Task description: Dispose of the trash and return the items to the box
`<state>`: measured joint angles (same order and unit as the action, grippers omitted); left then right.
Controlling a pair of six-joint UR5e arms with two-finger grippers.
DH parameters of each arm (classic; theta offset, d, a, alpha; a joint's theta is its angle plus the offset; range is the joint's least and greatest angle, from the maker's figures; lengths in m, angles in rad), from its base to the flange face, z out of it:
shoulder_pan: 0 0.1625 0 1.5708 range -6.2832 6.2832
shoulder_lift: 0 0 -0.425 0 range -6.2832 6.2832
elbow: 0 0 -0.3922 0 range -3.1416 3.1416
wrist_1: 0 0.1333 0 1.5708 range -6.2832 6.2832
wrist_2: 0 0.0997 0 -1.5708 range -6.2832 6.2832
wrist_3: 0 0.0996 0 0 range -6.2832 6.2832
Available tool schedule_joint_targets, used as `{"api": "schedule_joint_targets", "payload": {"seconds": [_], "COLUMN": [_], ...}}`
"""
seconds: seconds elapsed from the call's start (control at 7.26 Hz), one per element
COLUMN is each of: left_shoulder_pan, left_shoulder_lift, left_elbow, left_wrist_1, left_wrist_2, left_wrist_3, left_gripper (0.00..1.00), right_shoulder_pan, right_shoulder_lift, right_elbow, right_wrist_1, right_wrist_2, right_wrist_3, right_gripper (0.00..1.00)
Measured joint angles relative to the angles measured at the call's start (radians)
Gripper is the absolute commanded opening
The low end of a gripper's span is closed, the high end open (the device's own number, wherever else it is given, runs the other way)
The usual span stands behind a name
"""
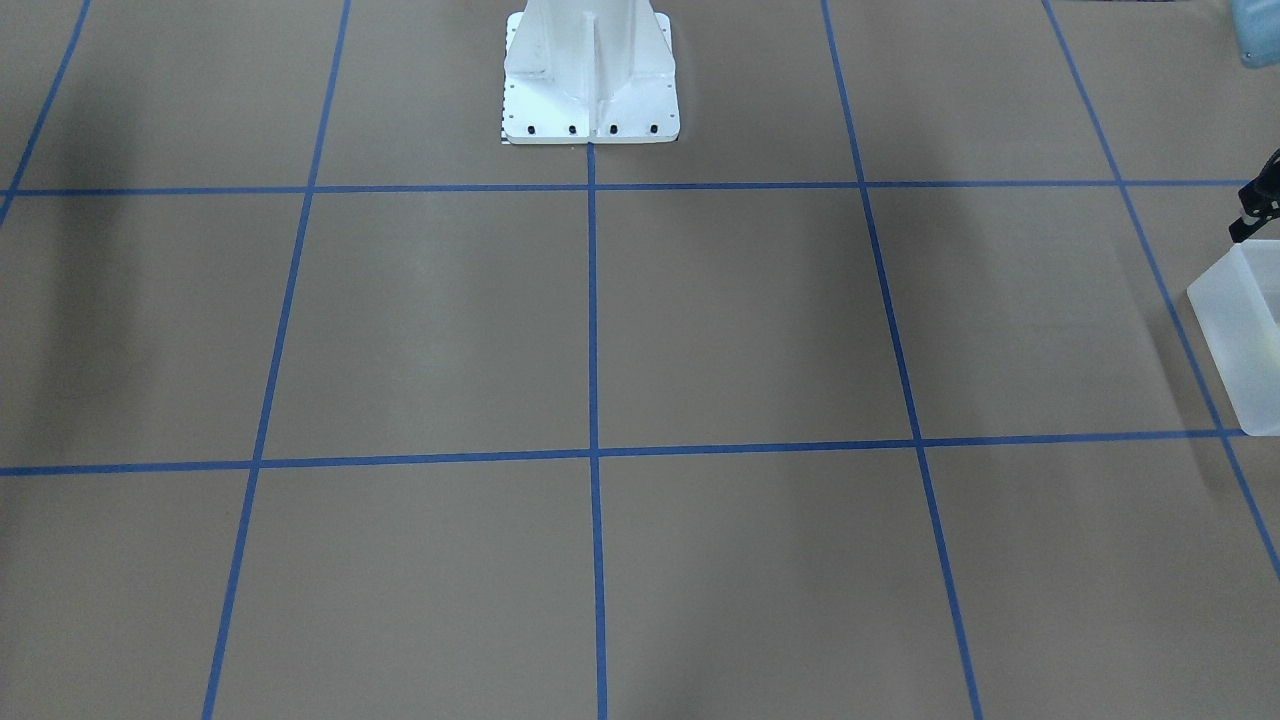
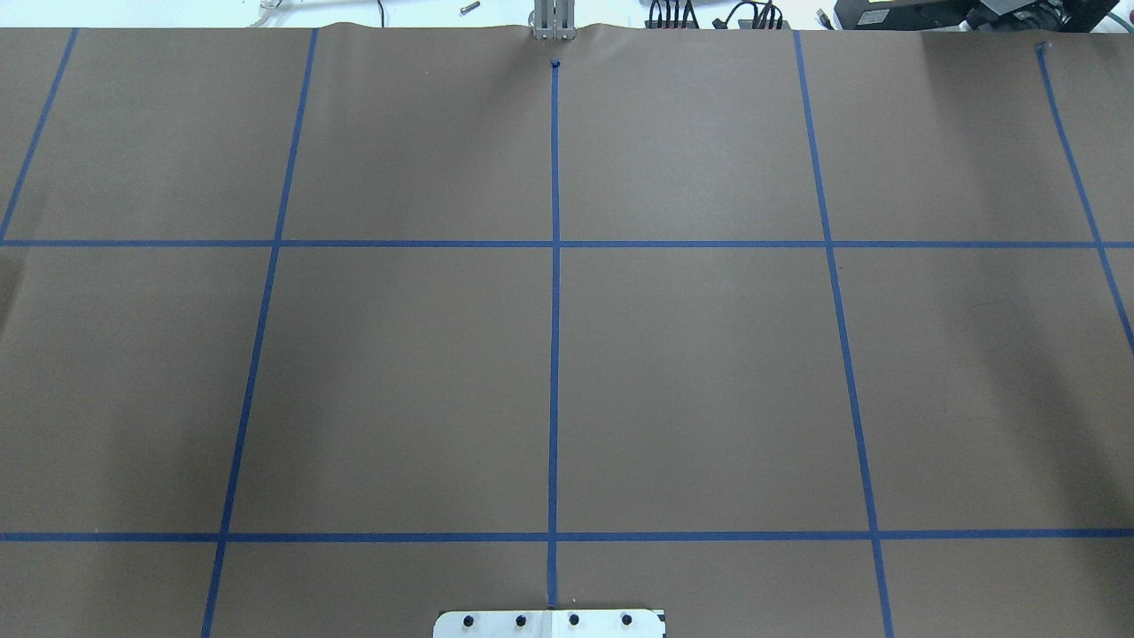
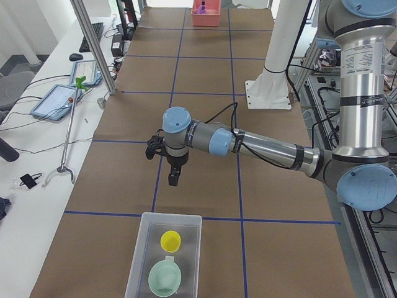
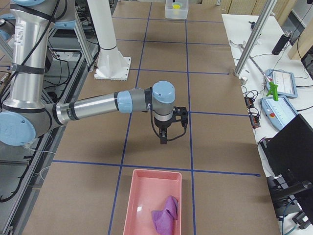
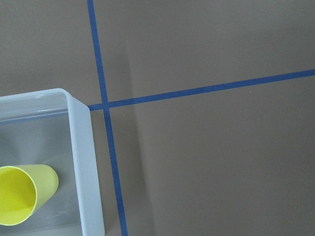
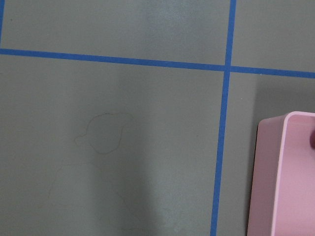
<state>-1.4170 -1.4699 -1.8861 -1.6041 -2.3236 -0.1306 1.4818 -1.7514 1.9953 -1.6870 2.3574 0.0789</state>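
Note:
The frosted white box [image 3: 144, 248] stands at the table's left end. In it are the yellow cup [image 3: 170, 241] and the mint-green bowl [image 3: 165, 277]. The left wrist view shows the box's corner [image 5: 81, 147] and the cup [image 5: 19, 199] inside. My left gripper [image 3: 173, 180] hangs above the table just beyond the box, empty; I cannot tell if it is open. Only a black bit of it shows at the front view's right edge [image 1: 1258, 210], by the box [image 1: 1245, 340]. My right gripper [image 4: 164, 139] hangs above the table short of a pink tray; its state cannot be told.
The pink tray [image 4: 154, 203] at the table's right end holds a crumpled purple thing [image 4: 165, 213]; its corner shows in the right wrist view [image 6: 283, 177]. The white pedestal [image 1: 590, 75] stands at the table's robot side. Blue tape lines grid the brown table.

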Motion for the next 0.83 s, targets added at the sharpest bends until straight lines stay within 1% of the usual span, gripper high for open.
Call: {"api": "schedule_joint_targets", "payload": {"seconds": [0.41, 0.83], "left_shoulder_pan": [-0.019, -0.05], "left_shoulder_lift": [0.028, 0.031], "left_elbow": [0.015, 0.051], "left_wrist_1": [0.001, 0.0], "left_wrist_2": [-0.001, -0.031], "left_wrist_3": [0.001, 0.001], "left_gripper": [0.98, 0.98], "right_shoulder_pan": [0.004, 0.004], "right_shoulder_lift": [-0.004, -0.004], "right_elbow": [-0.013, -0.026], "right_wrist_1": [0.0, 0.007], "right_wrist_2": [-0.001, -0.001], "right_wrist_3": [-0.016, -0.019], "right_gripper": [1.0, 1.0]}}
